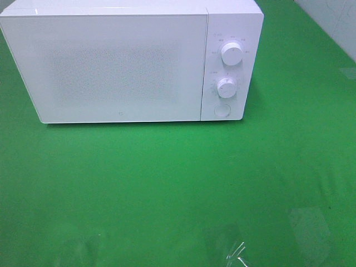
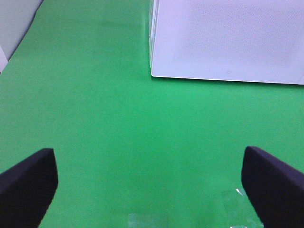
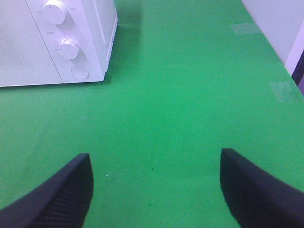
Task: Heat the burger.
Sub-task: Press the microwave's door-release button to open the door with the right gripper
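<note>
From the high camera, a white microwave stands at the back of a green tabletop with its door closed. Two round knobs sit one above the other on its right panel, over a round button. A pale wall cuts across the far right corner. Clear tape patches glint on the near part of the green cover. Neither arm shows here.

In the left wrist view, the left gripper hangs over bare green cloth. Its dark fingers are spread wide apart and hold nothing. The microwave's door corner lies ahead, and a pale wall runs along the table edge.

In the right wrist view, the right gripper is likewise spread wide and empty above the cloth. The microwave's knob panel lies ahead, well apart from it. Tape pieces lie near the wall-side edge.

The burger shows in no view, so its place cannot be told.
</note>
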Controlling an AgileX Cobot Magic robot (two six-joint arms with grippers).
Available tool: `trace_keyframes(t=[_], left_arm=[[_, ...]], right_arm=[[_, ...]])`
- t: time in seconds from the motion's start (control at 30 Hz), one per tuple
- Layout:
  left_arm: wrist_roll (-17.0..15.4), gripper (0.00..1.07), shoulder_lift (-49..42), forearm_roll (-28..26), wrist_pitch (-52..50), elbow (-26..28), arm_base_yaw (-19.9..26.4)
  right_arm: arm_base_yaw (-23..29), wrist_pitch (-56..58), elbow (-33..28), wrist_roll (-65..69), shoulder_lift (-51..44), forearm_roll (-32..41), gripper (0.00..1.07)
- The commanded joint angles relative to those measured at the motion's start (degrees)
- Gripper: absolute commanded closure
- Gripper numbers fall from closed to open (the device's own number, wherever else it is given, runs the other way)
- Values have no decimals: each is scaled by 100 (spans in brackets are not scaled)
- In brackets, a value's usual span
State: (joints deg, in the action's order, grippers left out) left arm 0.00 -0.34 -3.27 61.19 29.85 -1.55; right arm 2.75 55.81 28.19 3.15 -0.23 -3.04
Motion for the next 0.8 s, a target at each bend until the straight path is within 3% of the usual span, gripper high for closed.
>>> trace_keyframes(t=[0.03,0.53,0.8], left_arm=[[0,9,-80,11,6,-17,6],[0,9,-80,11,6,-17,6],[0,9,-80,11,6,-17,6]], right_arm=[[-23,-92,-6,-52,-160,40,32],[-23,-189,57,-46,-155,17,32],[-23,-1318,160,-46,63,-23,32]])
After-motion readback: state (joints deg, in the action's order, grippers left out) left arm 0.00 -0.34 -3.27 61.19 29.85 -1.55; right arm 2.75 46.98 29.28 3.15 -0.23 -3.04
